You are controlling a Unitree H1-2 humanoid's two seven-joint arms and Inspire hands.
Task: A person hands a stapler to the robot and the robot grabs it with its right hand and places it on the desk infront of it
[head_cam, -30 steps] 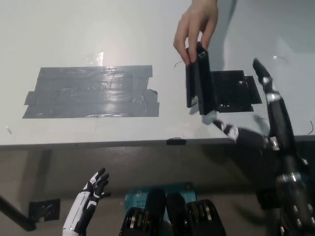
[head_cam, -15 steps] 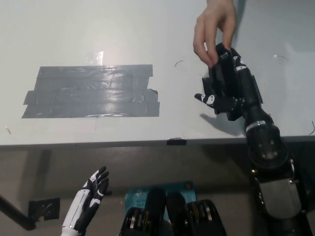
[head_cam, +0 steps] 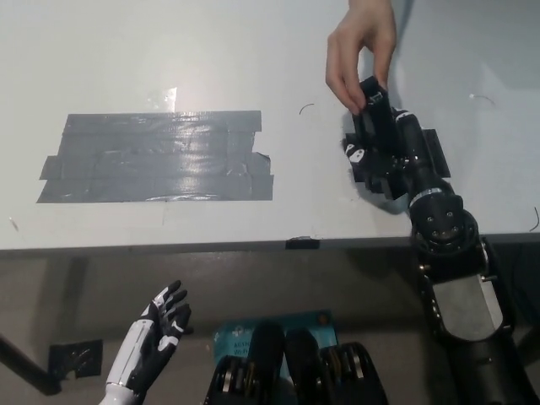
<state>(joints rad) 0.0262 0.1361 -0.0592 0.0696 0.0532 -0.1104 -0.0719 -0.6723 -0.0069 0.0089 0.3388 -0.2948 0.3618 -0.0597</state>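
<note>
- The right hand (head_cam: pixel 381 153) is apparently closing its fingers around the stapler (head_cam: pixel 372 108), which a person's hand (head_cam: pixel 360 46) is pinching from above.
- The left hand (head_cam: pixel 160 325) is resting low, fingers spread.

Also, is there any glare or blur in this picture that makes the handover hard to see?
Head view: a small glare patch sits on the upper edge of the grey tape patch, far from the handover. The black stapler merges with the black right hand and the dark tape under it, so the grip outline is unclear. The person's hand looks slightly soft. The left hand rests low, in dimmer light.
</note>
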